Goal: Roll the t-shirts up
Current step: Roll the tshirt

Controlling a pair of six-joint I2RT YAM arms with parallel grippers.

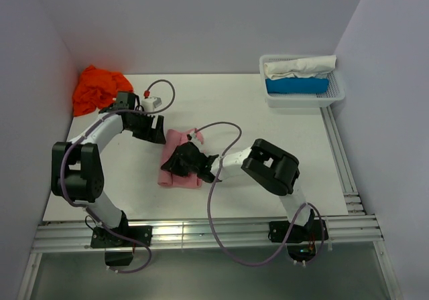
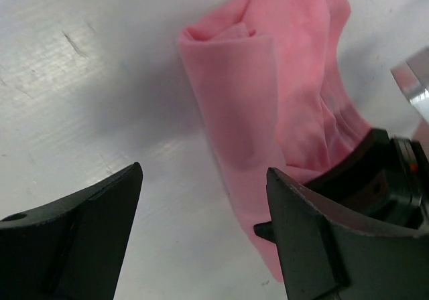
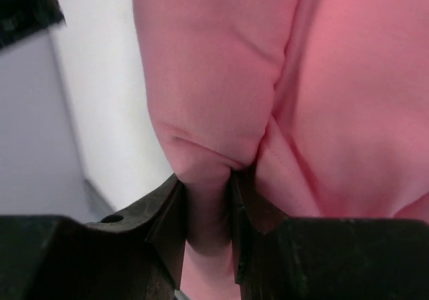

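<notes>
A light pink t-shirt point(image 1: 175, 159) lies folded into a strip at the table's middle, only its left edge rolled so far. My right gripper point(image 1: 182, 159) is shut on a fold of this pink t-shirt point(image 3: 214, 99), the cloth pinched between both fingers. My left gripper point(image 1: 151, 128) stands open just left of the pink t-shirt's far end. In the left wrist view the pink t-shirt point(image 2: 268, 99) lies ahead, its edge reaching the right finger point(image 2: 301, 233), with bare table between the fingers. A bright orange t-shirt point(image 1: 97, 89) lies crumpled in the far left corner.
A white mesh basket point(image 1: 301, 99) at the far right holds rolled white cloth point(image 1: 298, 65) and blue cloth point(image 1: 296, 85). Walls close in on the left, back and right. Metal rails point(image 1: 201, 233) run along the near edge and the right side.
</notes>
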